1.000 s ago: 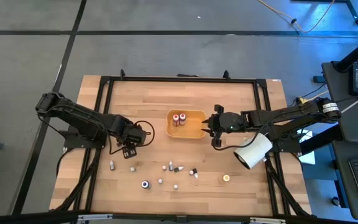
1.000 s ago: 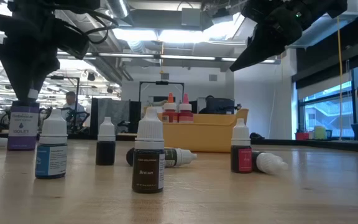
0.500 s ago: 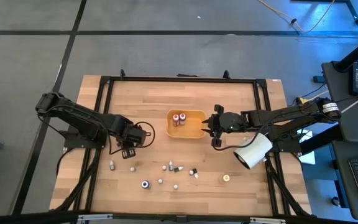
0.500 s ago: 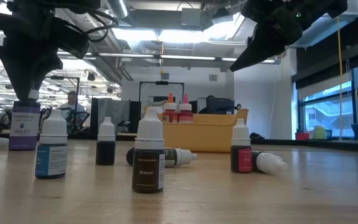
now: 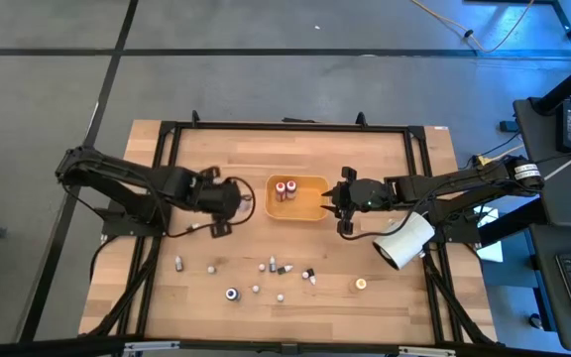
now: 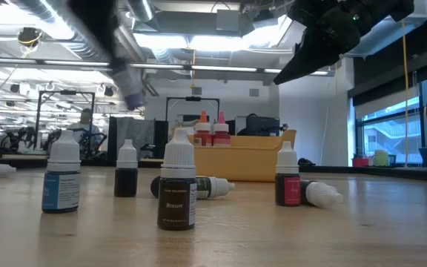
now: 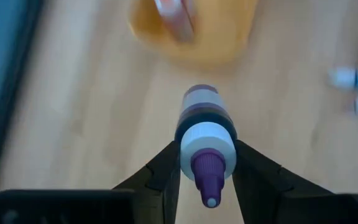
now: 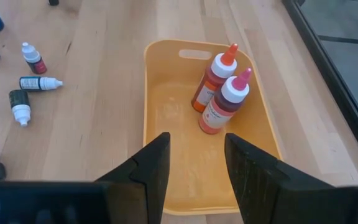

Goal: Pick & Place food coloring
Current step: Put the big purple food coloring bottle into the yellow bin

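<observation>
Wooden tabletop carries an orange tray [image 5: 298, 198] holding two red-capped bottles [image 8: 219, 93], just ahead of the right gripper [image 5: 341, 200], whose fingers stand apart and empty. Left gripper [image 5: 234, 197], just beside the tray, is clamped on a purple-tipped bottle [image 7: 206, 137]. Other bottles [image 5: 282, 269] lie scattered nearer the table's front edge.

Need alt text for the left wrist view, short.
The left gripper is shut on a small purple-tipped food coloring bottle, held tip toward the camera above the wooden table. Beyond it, blurred, sits the orange tray with a bottle inside; more small bottles lie off to one side.
</observation>
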{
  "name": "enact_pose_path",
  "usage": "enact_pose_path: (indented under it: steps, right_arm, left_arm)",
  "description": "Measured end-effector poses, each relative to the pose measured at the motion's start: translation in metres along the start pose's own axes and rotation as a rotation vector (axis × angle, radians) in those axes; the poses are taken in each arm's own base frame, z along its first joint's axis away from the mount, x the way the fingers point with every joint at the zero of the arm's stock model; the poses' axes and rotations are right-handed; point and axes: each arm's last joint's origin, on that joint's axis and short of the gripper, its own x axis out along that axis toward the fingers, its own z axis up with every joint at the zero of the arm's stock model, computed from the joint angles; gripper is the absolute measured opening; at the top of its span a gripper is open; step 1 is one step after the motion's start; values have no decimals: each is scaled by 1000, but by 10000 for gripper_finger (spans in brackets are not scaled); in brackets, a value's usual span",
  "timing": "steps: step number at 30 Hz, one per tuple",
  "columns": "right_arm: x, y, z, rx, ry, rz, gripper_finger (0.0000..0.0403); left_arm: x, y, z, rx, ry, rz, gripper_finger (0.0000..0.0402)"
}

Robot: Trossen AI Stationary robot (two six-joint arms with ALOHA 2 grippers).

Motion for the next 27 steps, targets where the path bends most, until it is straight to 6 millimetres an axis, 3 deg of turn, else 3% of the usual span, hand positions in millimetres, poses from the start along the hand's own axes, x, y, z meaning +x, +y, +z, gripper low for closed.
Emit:
enact_pose_path:
  steps: [3,6,14,21,27]
  right_arm:
    - [0,0,0,0,0,0,155]
    - [0,0,0,0,0,0,155]
    - [0,0,0,0,0,0,155]
    - [0,0,0,0,0,0,155]
    - [0,0,0,0,0,0,155]
  left_arm:
    - [-8,6,18,3,-126,14,114]
    - [0,8,33,45,-194,-35,114]
    - [61,0,61,251,-158,-105,114]
    - [106,7,65,253,-33,-135,116]
    - [124,17,65,221,22,-138,117]
